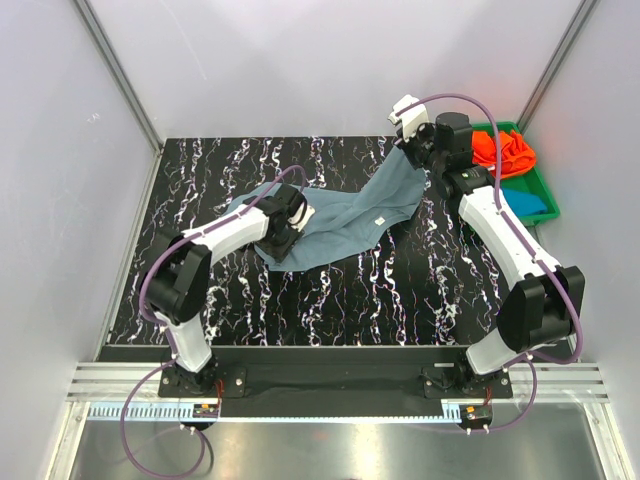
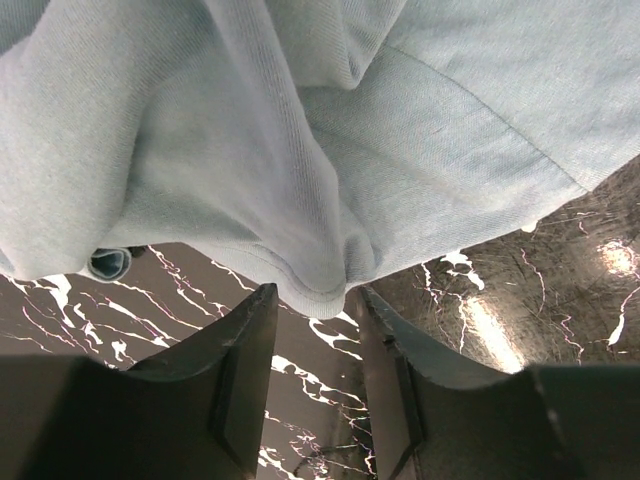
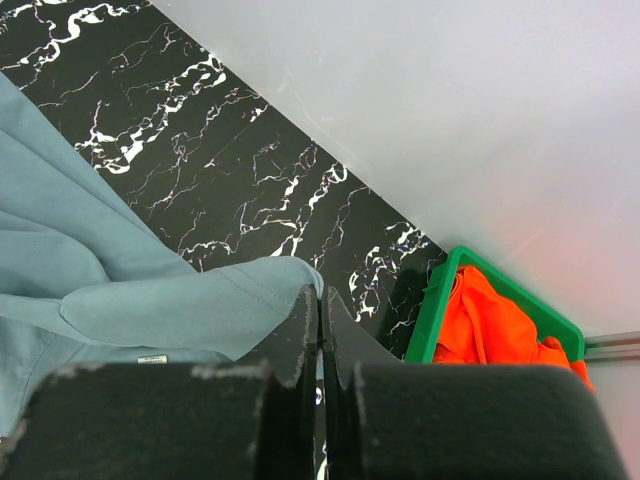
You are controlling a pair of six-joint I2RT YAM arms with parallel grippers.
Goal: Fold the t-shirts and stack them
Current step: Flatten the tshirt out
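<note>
The dusty grey-blue t-shirt point(image 1: 345, 225) point(image 2: 300, 150) point(image 3: 100, 290) lies stretched across the middle of the black marble table, its small white label point(image 1: 380, 222) facing up. My right gripper point(image 1: 406, 146) point(image 3: 321, 292) is shut on a hem corner of this shirt and holds it raised at the back right. Over the shirt's left end, my left gripper point(image 1: 287, 224) point(image 2: 315, 295) has its jaws apart, and a bunched fold of the cloth hangs just at their tips, unpinched. The orange t-shirt point(image 1: 503, 150) point(image 3: 490, 325) and the teal-blue t-shirt point(image 1: 525, 203) lie in the tray.
A green plastic tray point(image 1: 548, 190) point(image 3: 430, 310) stands at the table's right edge, next to the right arm. White walls close in the back and both sides. Bare marble table point(image 1: 350, 300) shows in front of the shirt.
</note>
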